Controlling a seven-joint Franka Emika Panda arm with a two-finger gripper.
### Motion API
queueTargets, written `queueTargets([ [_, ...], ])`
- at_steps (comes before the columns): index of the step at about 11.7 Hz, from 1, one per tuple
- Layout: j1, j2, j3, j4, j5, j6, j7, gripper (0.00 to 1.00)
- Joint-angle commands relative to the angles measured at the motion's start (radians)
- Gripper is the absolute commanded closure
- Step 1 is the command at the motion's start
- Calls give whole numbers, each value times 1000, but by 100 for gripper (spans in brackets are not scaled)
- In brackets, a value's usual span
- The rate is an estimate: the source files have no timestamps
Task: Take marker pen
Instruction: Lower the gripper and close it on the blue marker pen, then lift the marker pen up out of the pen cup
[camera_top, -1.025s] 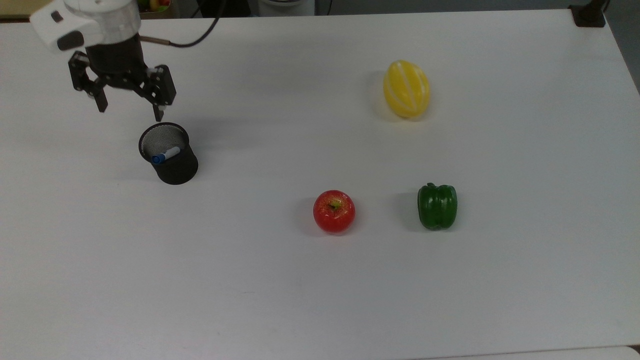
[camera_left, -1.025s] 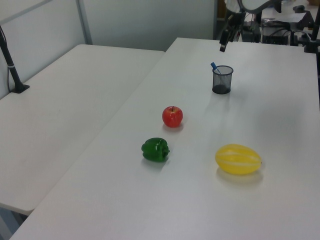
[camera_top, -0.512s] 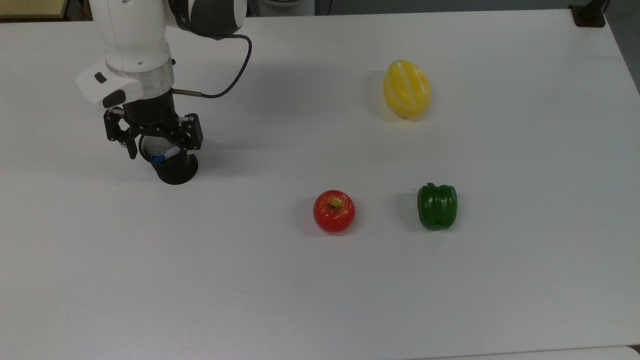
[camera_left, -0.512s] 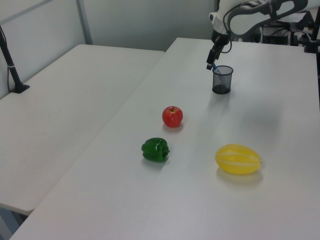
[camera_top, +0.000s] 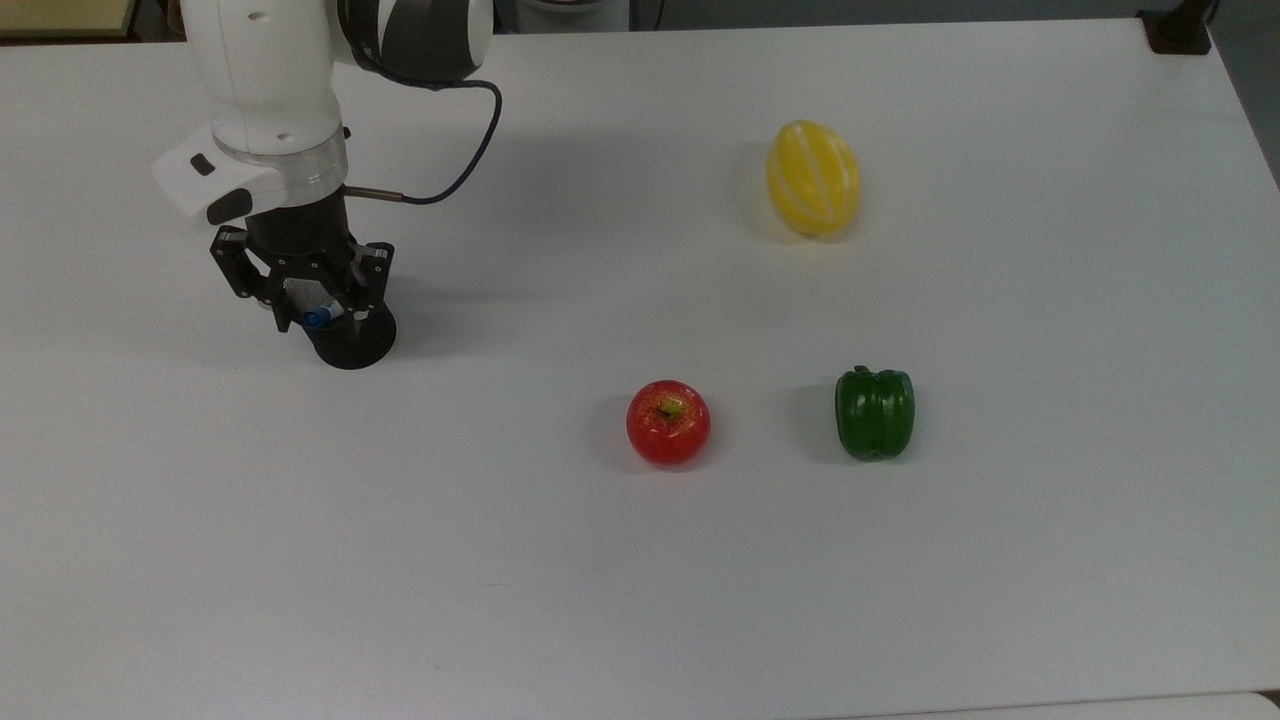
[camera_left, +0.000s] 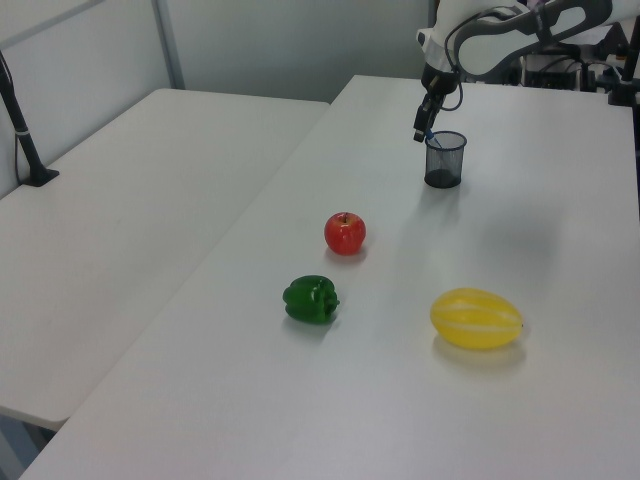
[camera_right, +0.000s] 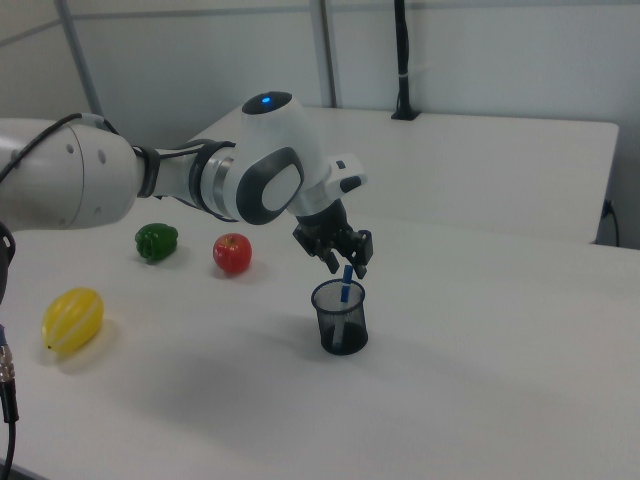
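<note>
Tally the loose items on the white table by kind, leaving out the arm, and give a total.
Fruit and vegetables: 3 (red apple, green bell pepper, yellow melon)
Mesh pen cups: 1 (black cup)
Marker pens: 1 (marker pen, standing in the cup)
Total: 5

A wide white table (camera_top: 640, 600) is carrying four things, all sitting well apart. A black mesh cup (camera_top: 355, 345) is standing upright near the top view's left edge. A red apple (camera_top: 668, 422) is resting near the middle, with a green pepper (camera_top: 875, 412) lying to the top view's right of it. A yellow melon (camera_top: 812, 177) is lying farther back, above the pepper in the top view.
</note>
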Motion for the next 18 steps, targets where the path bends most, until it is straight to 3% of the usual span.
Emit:
queueTargets([
  [1,2,1,-5,2,-17,10,17,59],
  [14,-5,-25,-5,2,-14,-17,17,91],
  [18,-5,-71,-5,5,-7,-82,20,92],
])
